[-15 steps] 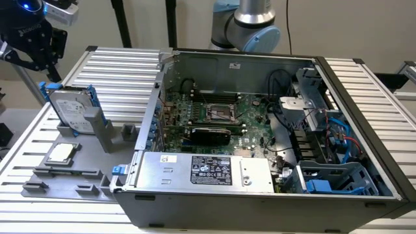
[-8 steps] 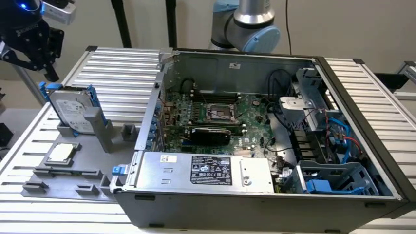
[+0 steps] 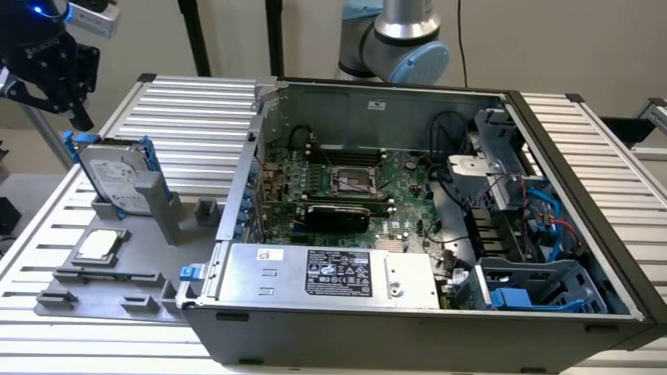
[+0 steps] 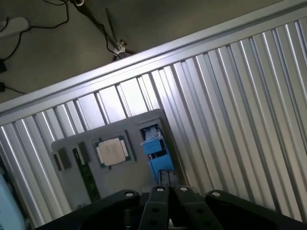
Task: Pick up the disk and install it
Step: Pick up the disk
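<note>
End effector (image 4: 167, 179) with fingers pressed together above upright disk (image 3: 109, 176), edge-on in wrist view.

Silver-grey arm (image 3: 401, 31) with pale blue joint caps; black gripper (image 3: 75, 117), perhaps blue-lit, silver screw heads
</note>
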Available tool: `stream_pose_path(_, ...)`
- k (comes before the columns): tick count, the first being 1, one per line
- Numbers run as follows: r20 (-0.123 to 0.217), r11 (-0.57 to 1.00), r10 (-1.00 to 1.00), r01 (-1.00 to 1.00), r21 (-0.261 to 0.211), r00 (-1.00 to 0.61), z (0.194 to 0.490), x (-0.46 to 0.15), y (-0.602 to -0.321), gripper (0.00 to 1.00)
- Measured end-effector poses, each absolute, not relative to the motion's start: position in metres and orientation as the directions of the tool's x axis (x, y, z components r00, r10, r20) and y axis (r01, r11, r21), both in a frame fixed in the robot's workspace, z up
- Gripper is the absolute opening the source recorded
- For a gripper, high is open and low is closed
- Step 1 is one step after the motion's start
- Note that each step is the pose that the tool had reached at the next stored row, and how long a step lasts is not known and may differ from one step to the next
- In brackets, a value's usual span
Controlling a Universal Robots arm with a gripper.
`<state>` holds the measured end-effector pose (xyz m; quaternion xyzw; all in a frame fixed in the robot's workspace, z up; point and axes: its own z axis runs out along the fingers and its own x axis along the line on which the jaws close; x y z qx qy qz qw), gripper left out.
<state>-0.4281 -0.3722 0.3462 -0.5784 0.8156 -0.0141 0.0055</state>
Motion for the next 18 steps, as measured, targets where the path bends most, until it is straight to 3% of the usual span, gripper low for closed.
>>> stream_pose_path(12,0.008,0.297,-0.955,-0.954,-0.025,-0.298,0.3459,-0.4286,-0.3718,0.0)
stream_pose_path(18,0.017,0.26,-0.965,-0.966,0.003,-0.26,0.3455,-0.4286,-0.3717,0.0)
